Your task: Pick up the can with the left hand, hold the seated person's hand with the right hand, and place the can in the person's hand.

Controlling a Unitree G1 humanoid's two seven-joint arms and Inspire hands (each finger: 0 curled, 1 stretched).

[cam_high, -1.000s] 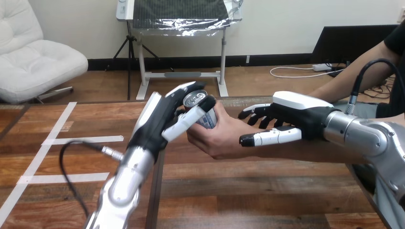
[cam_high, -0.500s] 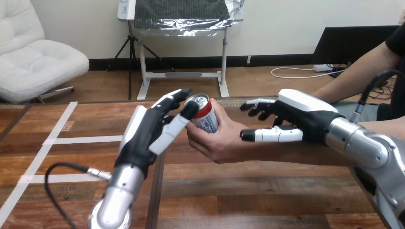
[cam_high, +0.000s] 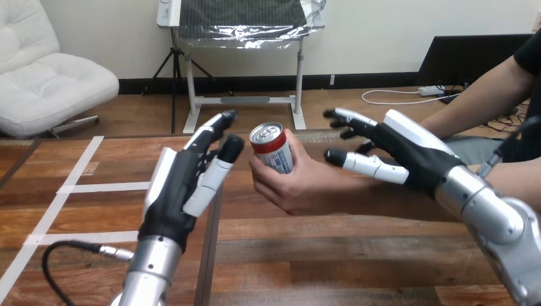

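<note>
A red, white and blue can [cam_high: 272, 148] with a silver top stands tilted in the person's hand [cam_high: 300, 185], whose fingers wrap around it above the table's middle. My left hand [cam_high: 185, 182] is to the can's left, apart from it, fingers straight and open. My right hand [cam_high: 395, 150] hovers above the person's forearm [cam_high: 395, 201], fingers spread and open, not curled round it.
The wooden table [cam_high: 332, 255] has white tape lines [cam_high: 70, 185] on its left part and a dark seam [cam_high: 207, 268] running down the middle. A cable [cam_high: 70, 252] loops from my left forearm.
My left hand let go of the can and drew back to the left. My right hand lifted off the person's wrist and opened. The person now holds the can alone.
</note>
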